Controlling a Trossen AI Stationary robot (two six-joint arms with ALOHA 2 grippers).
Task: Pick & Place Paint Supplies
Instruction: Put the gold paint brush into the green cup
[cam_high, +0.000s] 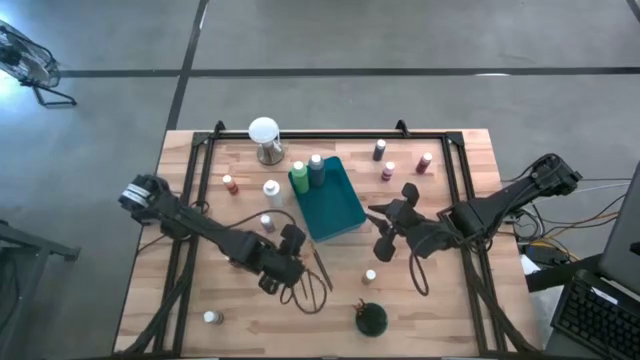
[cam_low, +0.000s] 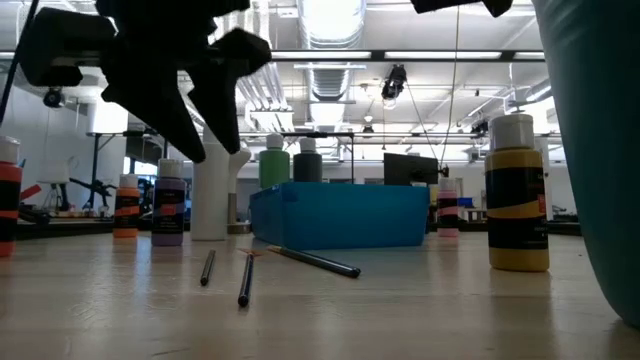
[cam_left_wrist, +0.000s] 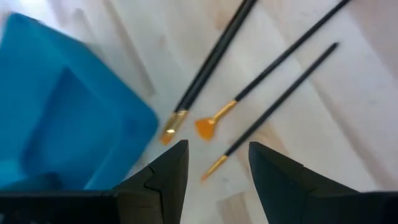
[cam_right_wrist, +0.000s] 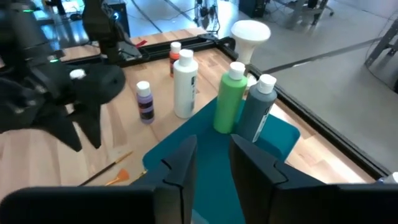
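The left hand (cam_left_wrist: 217, 180) hovers partly open and empty above three brushes (cam_left_wrist: 273, 62) lying on the desk (cam_high: 440, 310) beside the teal tray (cam_high: 335, 205). The right hand (cam_right_wrist: 211, 168) hangs over that tray, fingers narrowly parted, holding nothing. A green bottle and a dark grey bottle stand in the tray.

Left arm runs in from the left edge toward mid-surface (cam_high: 440, 320), its hand (cam_high: 292, 252) low, fingers (cam_left_wrist: 163, 180) parted with nothing between them. Right arm comes in from the right edge, its hand (cam_high: 392, 226) raised, fingers (cam_right_wrist: 180, 165) narrowly apart and empty.
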